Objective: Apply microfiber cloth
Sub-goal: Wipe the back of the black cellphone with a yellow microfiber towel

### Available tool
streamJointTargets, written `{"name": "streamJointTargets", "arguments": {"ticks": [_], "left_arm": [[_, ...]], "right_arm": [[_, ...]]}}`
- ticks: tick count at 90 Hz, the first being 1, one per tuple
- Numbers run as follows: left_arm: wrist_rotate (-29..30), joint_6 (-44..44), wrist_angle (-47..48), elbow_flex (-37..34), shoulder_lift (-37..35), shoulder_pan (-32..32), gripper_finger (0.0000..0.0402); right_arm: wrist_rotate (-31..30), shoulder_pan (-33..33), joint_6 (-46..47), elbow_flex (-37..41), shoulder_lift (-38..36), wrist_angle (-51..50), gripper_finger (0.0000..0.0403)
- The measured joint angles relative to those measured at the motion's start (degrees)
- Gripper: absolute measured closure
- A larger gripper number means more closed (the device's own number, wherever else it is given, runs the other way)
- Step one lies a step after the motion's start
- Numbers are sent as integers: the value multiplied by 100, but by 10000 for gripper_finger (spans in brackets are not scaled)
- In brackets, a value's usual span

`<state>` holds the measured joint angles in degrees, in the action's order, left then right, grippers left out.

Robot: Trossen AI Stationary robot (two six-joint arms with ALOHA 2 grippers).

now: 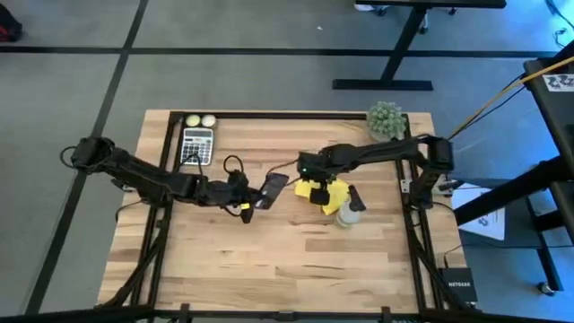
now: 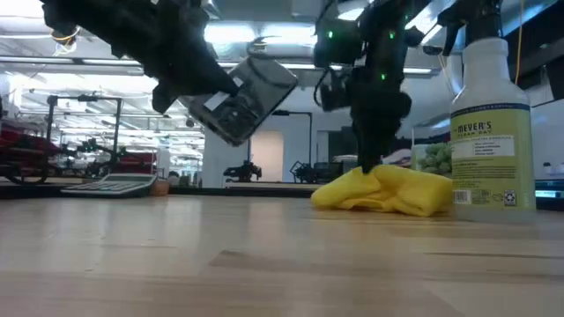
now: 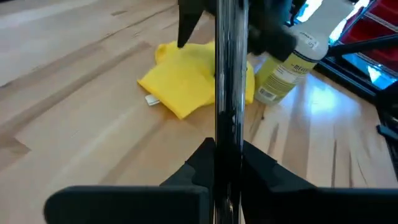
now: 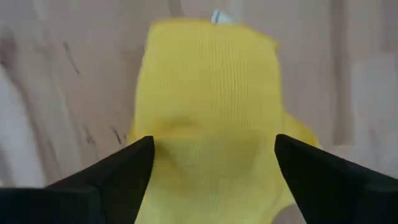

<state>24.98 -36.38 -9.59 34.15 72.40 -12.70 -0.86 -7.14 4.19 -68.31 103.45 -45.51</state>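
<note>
Yellow microfiber cloth (image 4: 208, 106) is straddled by the right end effector (image 4: 214, 165) (fingers apart); the smartphone (image 2: 245, 99) is clamped aloft at 9 o'clock by the left end effector (image 1: 244, 199).

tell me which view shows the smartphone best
The low view: the smartphone shows its broad face, tilted and lifted off the table in the left gripper. The high view shows it small and dark; the left wrist view shows only its thin edge; the right wrist view misses it.
</note>
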Motion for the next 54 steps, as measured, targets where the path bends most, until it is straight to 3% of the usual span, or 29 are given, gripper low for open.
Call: {"name": "streamJointTargets", "arguments": {"ticks": [8,14,24,33,36,54], "left_arm": [[79,-112,103,-2,2,-5,382],[153,-219,129,-2,4,-34,382],[403,-401,306,-2,17,-200,382],[970,-607,307,-2,17,-421,382],[1201,-693,313,-2,17,-495,382],[2418,-1152,307,-2,17,-845,382]], "right_arm": [[152,22,88,281,79,165,101],[190,78,143,543,73,517,138],[204,126,199,812,41,922,243],[293,197,179,856,40,1107,356],[295,235,149,845,33,1150,377],[191,521,-19,452,-258,1258,375]]}}
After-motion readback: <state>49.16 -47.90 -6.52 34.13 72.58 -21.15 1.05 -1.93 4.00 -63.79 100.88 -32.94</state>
